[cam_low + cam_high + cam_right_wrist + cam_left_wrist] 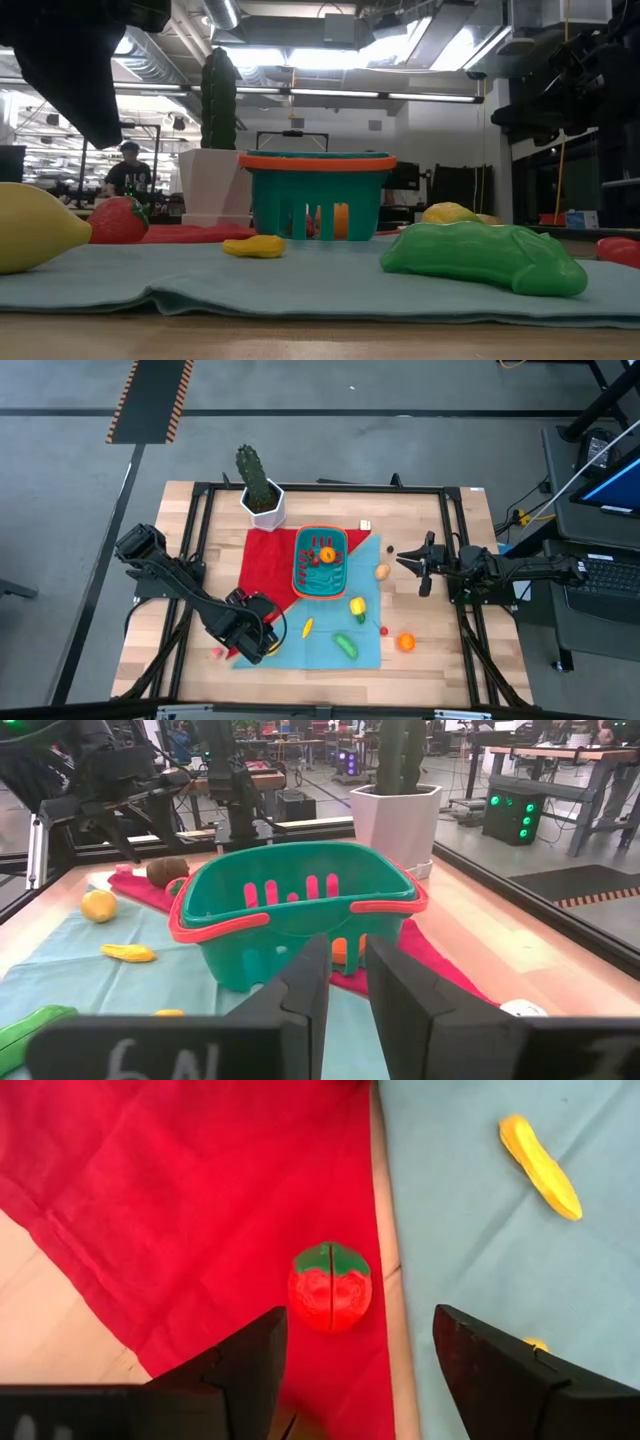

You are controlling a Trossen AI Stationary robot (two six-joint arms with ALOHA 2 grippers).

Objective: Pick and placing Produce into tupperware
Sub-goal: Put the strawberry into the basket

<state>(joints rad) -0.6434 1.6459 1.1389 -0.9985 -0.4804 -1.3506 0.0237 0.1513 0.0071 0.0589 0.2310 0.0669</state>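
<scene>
The left gripper [355, 1355] hovers, fingers apart, above the small red plastic strawberry [330, 1287] on the red cloth [180, 1190]. Best to centre it before closing. The right gripper [348, 982] waits by the teal plastic tupperware [290, 915], fingers nearly together.

Even, bright light fills the high view; the worktop [420, 660] shows only soft, short shadows under the arms. In the low view, long ceiling lamps [330, 55] across the upper middle of the frame blow out to white glare, while the dark arm [80, 60] at upper left is a near silhouette. The near lemon [35, 228] at the left edge and the cucumber [480, 260] look soft and out of focus. The left wrist view is crisp and evenly lit, the strawberry [330, 1287] casting hardly any shadow. In the right wrist view the claw fingers [300, 1000] at the bottom are blurred, and the room behind is dimmer with small green glowing lights [512, 808].
</scene>
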